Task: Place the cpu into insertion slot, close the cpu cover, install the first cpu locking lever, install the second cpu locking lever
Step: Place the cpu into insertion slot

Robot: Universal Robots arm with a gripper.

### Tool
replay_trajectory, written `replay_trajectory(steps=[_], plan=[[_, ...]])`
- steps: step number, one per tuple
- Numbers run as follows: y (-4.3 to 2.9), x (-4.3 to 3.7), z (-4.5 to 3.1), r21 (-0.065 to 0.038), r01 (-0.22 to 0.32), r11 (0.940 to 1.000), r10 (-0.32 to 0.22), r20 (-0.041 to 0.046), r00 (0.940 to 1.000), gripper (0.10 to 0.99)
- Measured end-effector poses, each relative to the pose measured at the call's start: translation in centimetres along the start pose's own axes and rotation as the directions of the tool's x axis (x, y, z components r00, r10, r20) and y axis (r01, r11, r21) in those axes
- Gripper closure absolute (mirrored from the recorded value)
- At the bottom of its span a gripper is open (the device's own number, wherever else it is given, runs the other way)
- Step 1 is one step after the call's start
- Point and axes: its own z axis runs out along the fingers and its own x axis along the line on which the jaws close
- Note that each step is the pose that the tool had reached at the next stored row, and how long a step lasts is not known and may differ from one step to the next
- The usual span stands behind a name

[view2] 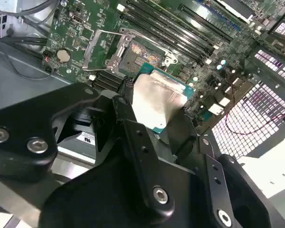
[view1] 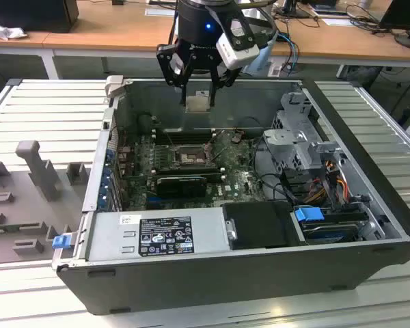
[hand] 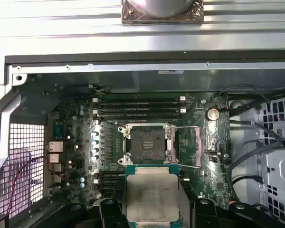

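Observation:
My gripper (view1: pixel 197 102) hangs above the open computer case, shut on the cpu (view1: pixel 197 103), a pale silver square chip. In both wrist views the cpu (view2: pixel 156 102) (hand: pixel 152 197) sits flat between the black fingers (view2: pixel 126 102), its metal face showing. The insertion slot (hand: pixel 146 142) (view2: pixel 140 54) (view1: pixel 190 156) lies bare on the green board below, apart from the chip. The cpu cover (hand: pixel 186 146) (view2: pixel 102 50) stands swung open beside the slot.
Long black memory slots (hand: pixel 137 107) run beside the socket. A black graphics card (view1: pixel 181 183), a power supply (view1: pixel 157 236) and a metal drive cage (view1: pixel 301 137) with cables fill the case. Grey fixtures (view1: pixel 34 171) sit at the exterior view's left.

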Motion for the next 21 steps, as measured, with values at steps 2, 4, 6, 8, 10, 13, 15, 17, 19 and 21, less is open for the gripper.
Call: replay_trajectory(steps=[2, 4, 6, 8, 10, 13, 15, 17, 19, 21], plan=[[0.00, 0.00, 0.00, -0.001, -0.040, 0.9992, 0.040, 0.0036, 0.9992, 0.557], [0.00, 0.00, 0.00, -0.001, -0.065, 0.9979, 0.065, 0.0058, 0.9979, 0.557], [0.00, 0.00, 0.00, -0.002, -0.079, 0.9969, 0.079, 0.0070, 0.9968, 0.557], [0.00, 0.00, 0.00, -0.002, -0.091, 0.9959, 0.091, 0.0081, 0.9958, 0.557], [0.00, 0.00, 0.00, -0.002, -0.100, 0.9950, 0.100, 0.0088, 0.9950, 0.557], [0.00, 0.00, 0.00, -0.003, -0.116, 0.9933, 0.116, 0.0102, 0.9932, 0.557], [0.00, 0.00, 0.00, -0.003, -0.131, 0.9914, 0.131, 0.0115, 0.9914, 0.557], [0.00, 0.00, 0.00, -0.004, -0.141, 0.9901, 0.141, 0.0124, 0.9900, 0.557], [0.00, 0.00, 0.00, -0.004, -0.148, 0.9890, 0.148, 0.0130, 0.9889, 0.557], [0.00, 0.00, 0.00, -0.004, -0.154, 0.9880, 0.154, 0.0136, 0.9879, 0.557]])
